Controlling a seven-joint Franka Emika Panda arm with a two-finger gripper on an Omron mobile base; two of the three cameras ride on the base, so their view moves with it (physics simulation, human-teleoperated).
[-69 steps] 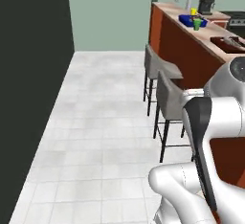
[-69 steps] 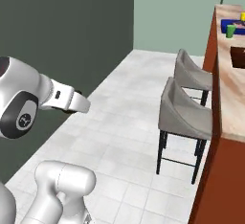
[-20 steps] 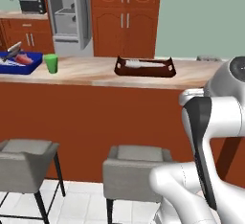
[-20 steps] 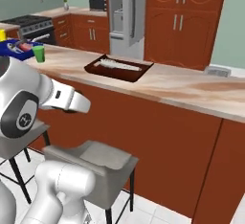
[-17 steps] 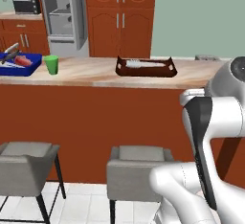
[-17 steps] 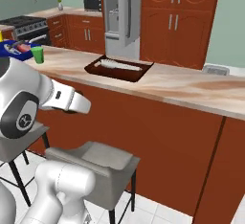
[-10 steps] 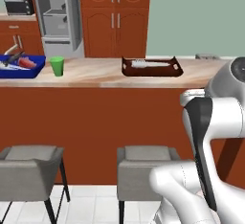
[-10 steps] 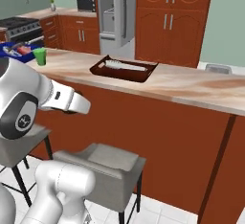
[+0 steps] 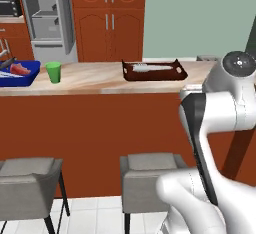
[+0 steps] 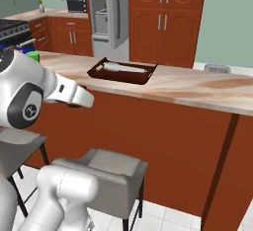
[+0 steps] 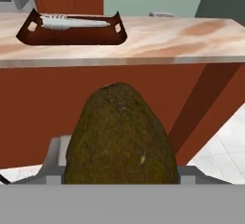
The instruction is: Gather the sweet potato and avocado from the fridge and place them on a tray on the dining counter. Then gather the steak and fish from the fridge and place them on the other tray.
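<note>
Since a moment ago the base has turned right to face the long beige marbled dining counter (image 9: 100, 80), shifting the whole view. Clamped in the gripper (image 11: 119, 170) sits a bumpy brown-green avocado (image 11: 119, 137). Ahead of and above it, on the counter, rests the dark brown rectangular tray (image 11: 72, 31) holding a pale silvery utensil (image 11: 72, 23). Well off to its left lies the bright blue tray (image 9: 17, 74) beside a green cup (image 9: 53, 71).

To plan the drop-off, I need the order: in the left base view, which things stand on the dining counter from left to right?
Blue tray → green cup → dark brown tray.
</note>
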